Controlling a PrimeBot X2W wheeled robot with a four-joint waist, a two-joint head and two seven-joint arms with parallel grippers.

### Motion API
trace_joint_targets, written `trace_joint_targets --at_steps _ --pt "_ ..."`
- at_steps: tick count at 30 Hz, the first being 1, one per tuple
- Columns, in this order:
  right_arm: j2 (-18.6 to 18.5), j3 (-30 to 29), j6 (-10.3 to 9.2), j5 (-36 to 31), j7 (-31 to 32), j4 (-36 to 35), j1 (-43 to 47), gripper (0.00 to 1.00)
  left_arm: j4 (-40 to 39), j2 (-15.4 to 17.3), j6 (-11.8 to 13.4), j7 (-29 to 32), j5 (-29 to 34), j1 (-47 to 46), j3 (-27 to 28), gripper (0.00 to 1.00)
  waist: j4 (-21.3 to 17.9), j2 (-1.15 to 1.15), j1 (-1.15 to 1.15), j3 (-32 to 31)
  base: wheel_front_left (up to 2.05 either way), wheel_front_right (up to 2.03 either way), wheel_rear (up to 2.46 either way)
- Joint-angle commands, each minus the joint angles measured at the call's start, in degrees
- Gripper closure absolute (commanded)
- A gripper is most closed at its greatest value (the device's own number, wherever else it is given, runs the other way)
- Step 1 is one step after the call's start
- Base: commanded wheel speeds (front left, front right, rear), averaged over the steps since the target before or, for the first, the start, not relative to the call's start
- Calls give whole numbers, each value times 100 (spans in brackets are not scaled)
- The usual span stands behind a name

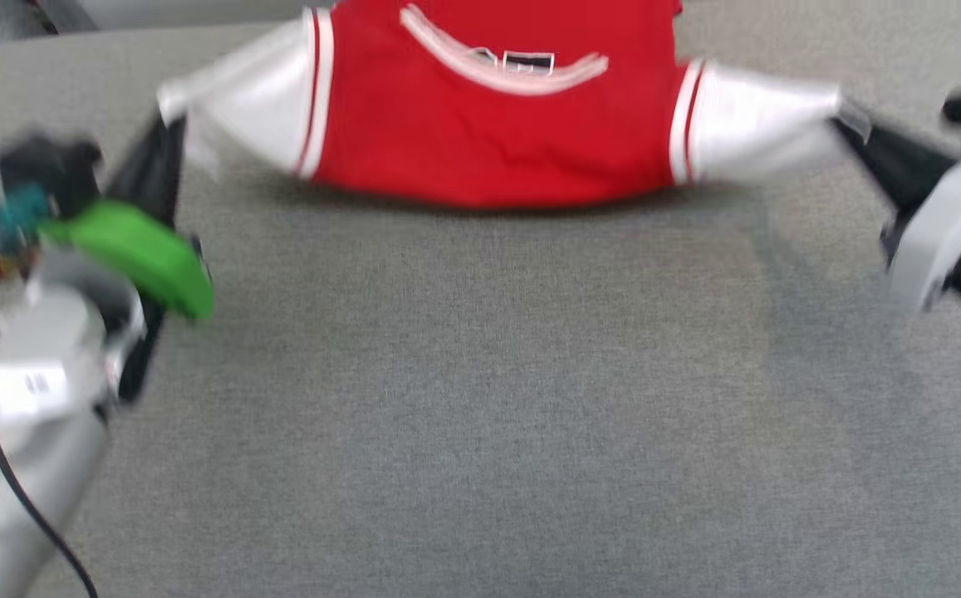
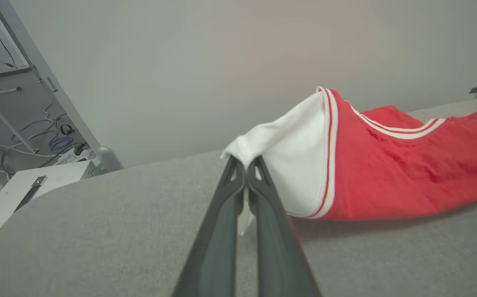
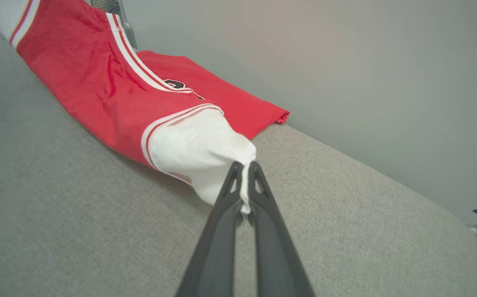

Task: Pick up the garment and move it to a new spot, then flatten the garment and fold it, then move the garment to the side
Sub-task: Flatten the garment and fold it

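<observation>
The garment (image 1: 488, 124), a red jersey with white short sleeves and striped trim, is stretched across the far part of the grey table (image 1: 480, 399). My left gripper (image 1: 171, 124) is shut on the tip of its left sleeve, seen close in the left wrist view (image 2: 245, 163) where the garment (image 2: 386, 177) sags toward the table. My right gripper (image 1: 844, 116) is shut on the tip of the right sleeve, shown again in the right wrist view (image 3: 244, 165). There the garment (image 3: 110, 90) lifts at the sleeve, and its far part lies flat with a black numeral partly showing.
The grey fabric-covered table (image 2: 98, 231) ends at a rounded far edge near a plain wall. Beyond its left corner, in the left wrist view, stand a white cabinet (image 2: 24, 194), metal frame legs and floor cables (image 2: 57, 140).
</observation>
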Motion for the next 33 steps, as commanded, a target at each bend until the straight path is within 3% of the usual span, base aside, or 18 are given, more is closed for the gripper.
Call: trace_joint_targets --at_steps 1,6,10,26,33 --pt "-26 26 -4 59 -45 -68 303 100 -129 58 93 -32 -62 409 21 100 13 0 1 -345 0 0 0" --pt "-101 65 -4 64 -86 -132 1357 100 -406 82 349 -33 -181 1768 118 100 11 0 1 -696 0 0 0" --pt "-107 -25 -4 138 -150 -22 2207 100 -367 -52 308 -33 -296 2526 262 100 55 0 1 -964 0 0 0" --pt "135 -1167 -4 37 -314 175 4787 100 -518 -115 455 -33 -128 4558 923 100 49 0 1 -1529 0 0 0" --pt "181 -1690 -4 -78 -239 106 5435 100 -722 -174 546 -33 44 4710 899 100 153 0 1 -1517 0 0 0"
